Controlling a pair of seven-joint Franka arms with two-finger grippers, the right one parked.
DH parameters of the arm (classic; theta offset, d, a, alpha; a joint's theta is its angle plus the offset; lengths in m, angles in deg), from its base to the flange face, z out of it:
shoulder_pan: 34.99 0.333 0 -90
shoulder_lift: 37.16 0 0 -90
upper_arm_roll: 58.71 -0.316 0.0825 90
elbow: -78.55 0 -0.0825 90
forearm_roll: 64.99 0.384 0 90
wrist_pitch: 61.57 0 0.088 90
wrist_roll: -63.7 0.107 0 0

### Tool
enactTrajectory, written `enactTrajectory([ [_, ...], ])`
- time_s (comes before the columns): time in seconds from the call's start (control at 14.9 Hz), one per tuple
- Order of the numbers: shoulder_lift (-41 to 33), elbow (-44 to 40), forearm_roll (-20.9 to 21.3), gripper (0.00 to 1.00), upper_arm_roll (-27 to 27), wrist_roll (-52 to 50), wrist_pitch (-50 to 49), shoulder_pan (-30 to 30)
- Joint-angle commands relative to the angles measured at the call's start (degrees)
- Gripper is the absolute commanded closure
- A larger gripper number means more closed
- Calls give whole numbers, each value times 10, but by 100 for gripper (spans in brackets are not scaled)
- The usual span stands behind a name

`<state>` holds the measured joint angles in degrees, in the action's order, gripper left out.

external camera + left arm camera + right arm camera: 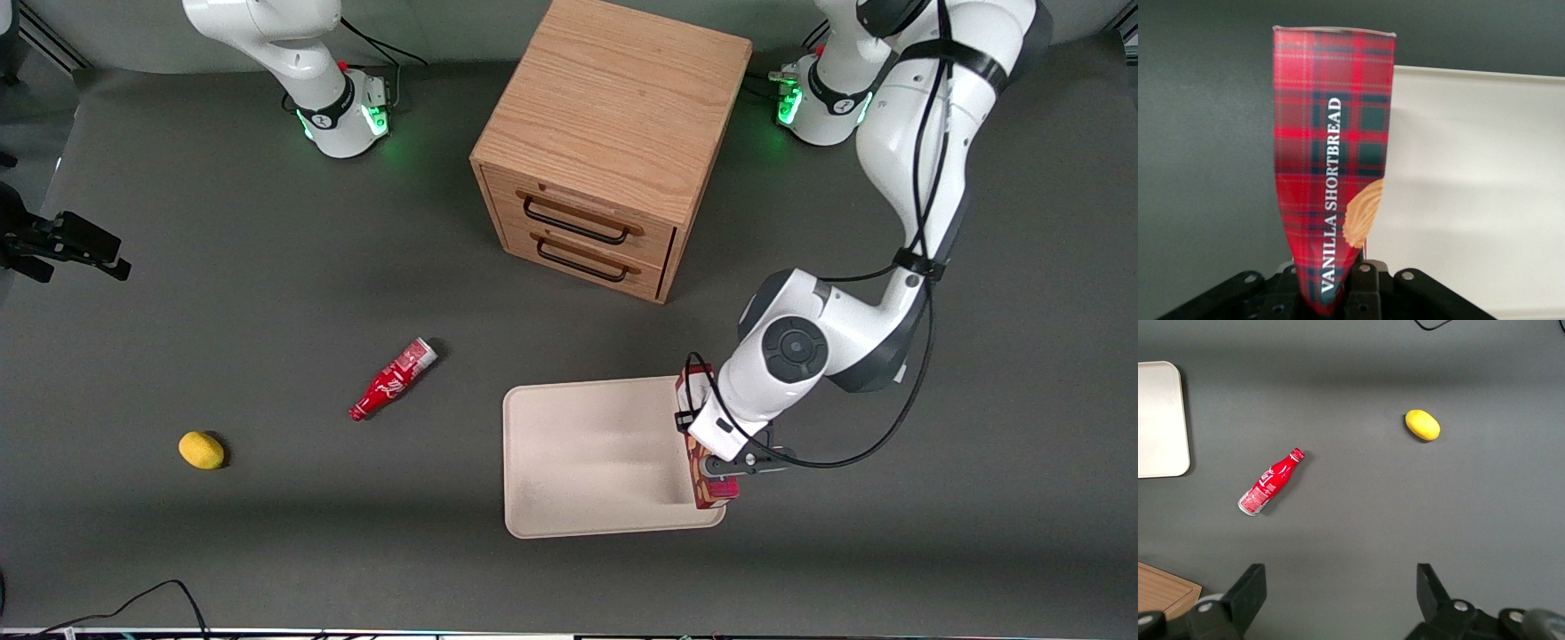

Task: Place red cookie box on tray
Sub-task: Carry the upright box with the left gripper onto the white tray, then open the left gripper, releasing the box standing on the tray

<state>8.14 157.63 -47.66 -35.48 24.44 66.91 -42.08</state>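
Observation:
The red cookie box (714,491), a slim tartan carton lettered "VANILLA SHORTBREAD" (1331,153), is held on its narrow edge. My left gripper (722,464) is shut on it, and the black fingers clamp the middle of the box (1335,287). The box runs along the edge of the beige tray (587,453) that lies toward the working arm's end of the table. In the left wrist view the tray (1471,200) lies beside and below the box. Whether the box touches the tray I cannot tell. The arm's wrist hides the middle of the box in the front view.
A wooden two-drawer cabinet (605,142) stands farther from the front camera than the tray. A small red bottle (393,378) lies on its side toward the parked arm's end. A yellow lemon (201,450) lies farther that way. Dark grey mat surrounds the tray.

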Motion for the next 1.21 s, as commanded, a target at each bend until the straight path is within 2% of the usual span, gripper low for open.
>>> enactTrajectory([
  [0.0, 17, -6, 28, 100, 0, -24, 29, -5],
  [0.47, 33, -4, 43, 100, -4, -24, 48, -3],
  [0.54, 33, -4, 43, 93, -4, -24, 48, -3],
  [0.6, 33, -3, 43, 52, -4, -25, 48, -3],
  [0.67, 32, 0, 43, 37, -4, -25, 46, -2],
  [0.87, 30, 2, 43, 19, -4, -27, 39, 0],
  [1.01, 24, 1, 42, 0, -4, -48, 35, 0],
  [1.14, 5, -1, 42, 0, -2, -59, -11, 2],
])
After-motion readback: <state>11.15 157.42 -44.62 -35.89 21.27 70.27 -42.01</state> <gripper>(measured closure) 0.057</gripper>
